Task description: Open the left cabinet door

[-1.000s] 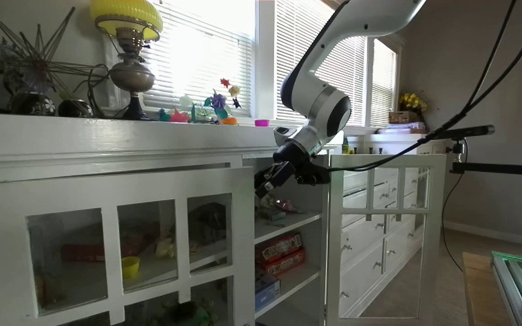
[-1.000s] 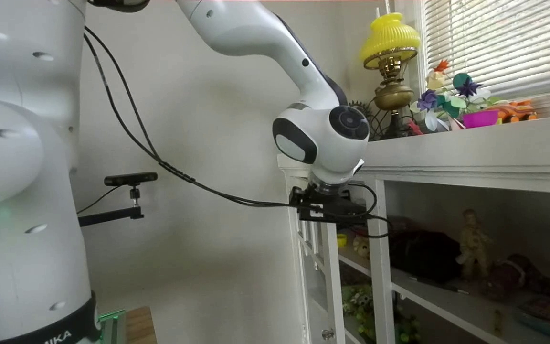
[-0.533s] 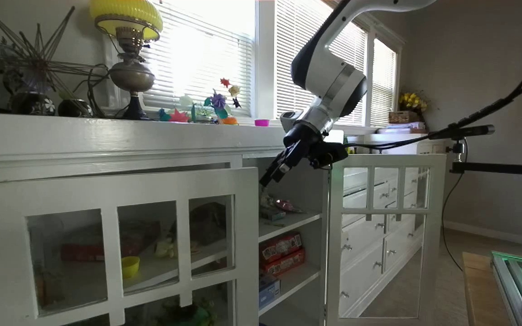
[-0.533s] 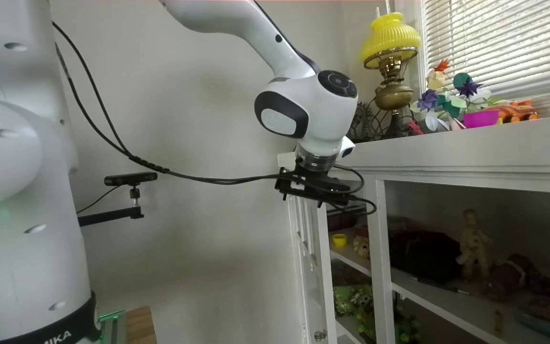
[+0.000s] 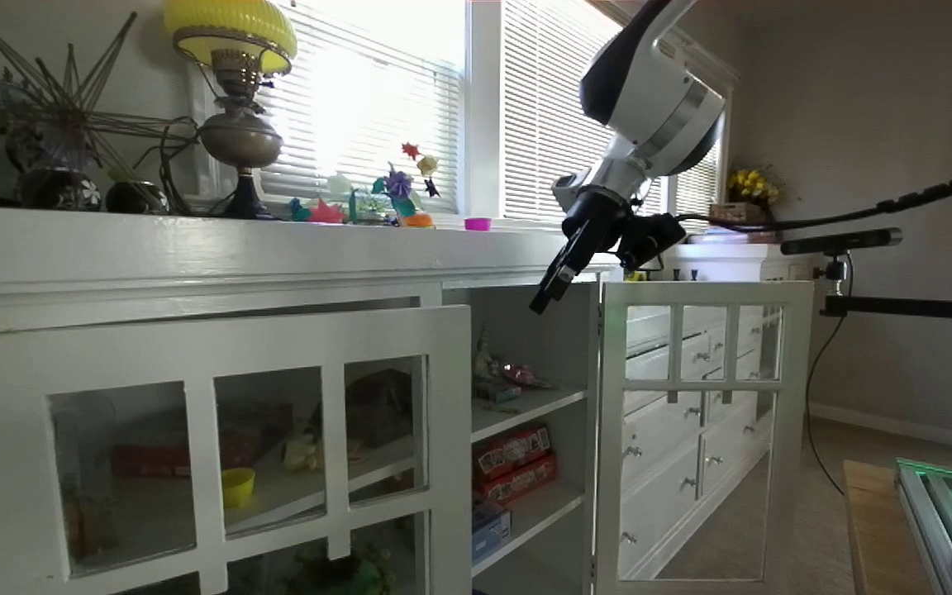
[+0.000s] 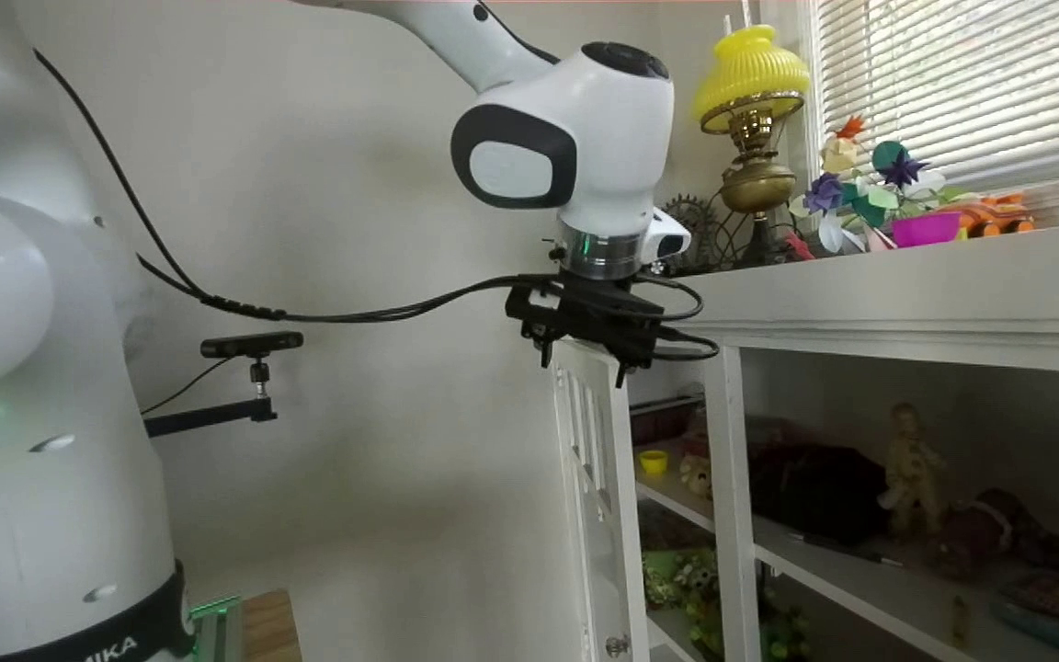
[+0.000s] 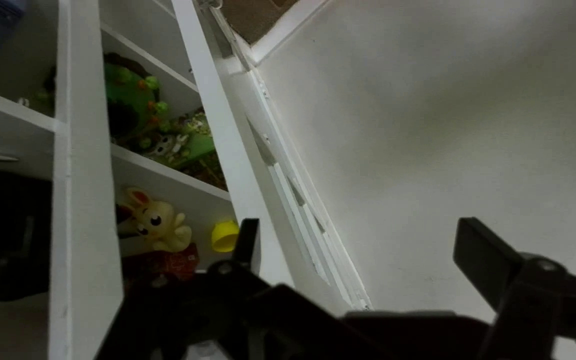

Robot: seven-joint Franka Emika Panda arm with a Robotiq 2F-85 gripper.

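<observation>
Working the rig from afar, I hold the gripper high by the top corner of the left cabinet door, its fingers spread wide and pinching nothing. The door stands swung out from the white center post, leaving a plain gap, so I judge the task largely done, perhaps short only of a wider swing. The fingers, I take it, are parted to give the door's edge room: in the wrist view one overlaps that edge, while the other lies over the pale wall. An exterior view puts the fingertips off to the side of the door's free edge; I see no contact there. The knob sits low, well below the fingers, and with the edge out from the post I likely have no need of it. The other paned door also stands open, which leaves the gripper room between the two. A yellow cup and a rabbit toy rest back on the shelf, probably out of the fingers' path. Black cables run slack to the gripper, allowing it play to turn.
</observation>
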